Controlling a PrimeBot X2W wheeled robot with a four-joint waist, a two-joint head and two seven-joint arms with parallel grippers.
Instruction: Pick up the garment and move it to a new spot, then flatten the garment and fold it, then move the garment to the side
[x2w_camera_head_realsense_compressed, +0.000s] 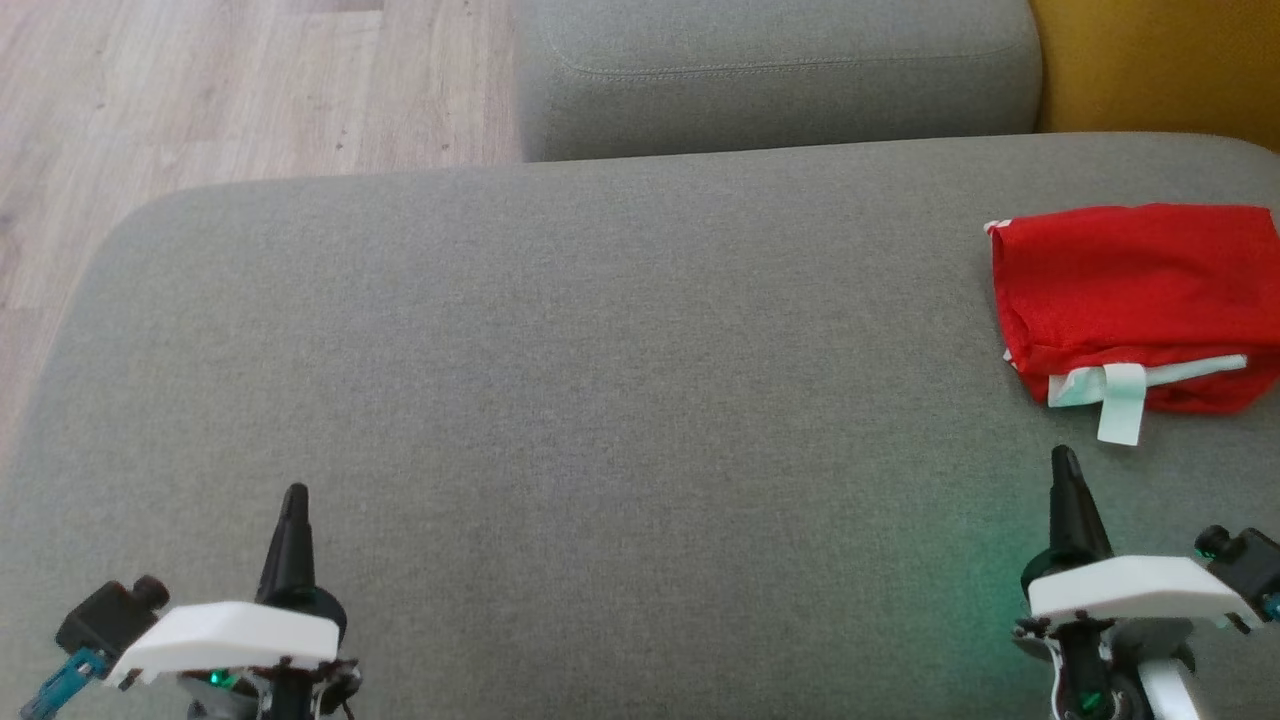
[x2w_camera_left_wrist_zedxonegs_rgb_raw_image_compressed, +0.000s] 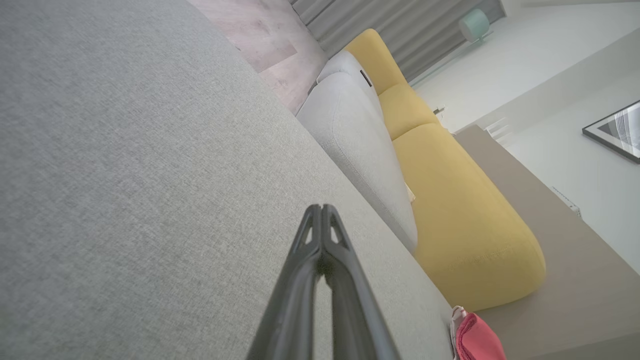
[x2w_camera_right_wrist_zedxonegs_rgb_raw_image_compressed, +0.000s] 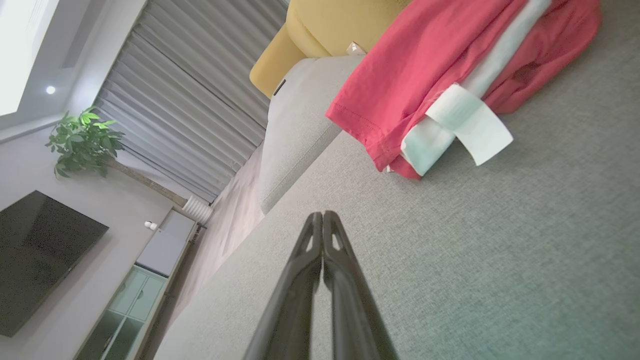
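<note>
Garment: the red garment (x2w_camera_head_realsense_compressed: 1135, 290) lies folded at the right edge of the grey sofa seat (x2w_camera_head_realsense_compressed: 600, 400), with a white tab (x2w_camera_head_realsense_compressed: 1120, 405) poking out toward the robot.
Left end effector (x2w_camera_head_realsense_compressed: 296, 495): fingers pressed together, empty, well apart from the garment.
Right end effector (x2w_camera_head_realsense_compressed: 1063, 458): fingers pressed together, empty, near the tab but not touching it.
Stage: folding and side placement look done.
Doing it well: retreat away from the tab so no finger snags the fold.

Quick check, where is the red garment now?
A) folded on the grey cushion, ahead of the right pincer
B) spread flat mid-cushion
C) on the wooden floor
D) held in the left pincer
A: the red garment lies folded on the grey cushion, just beyond the shut, empty right pincer.
</note>
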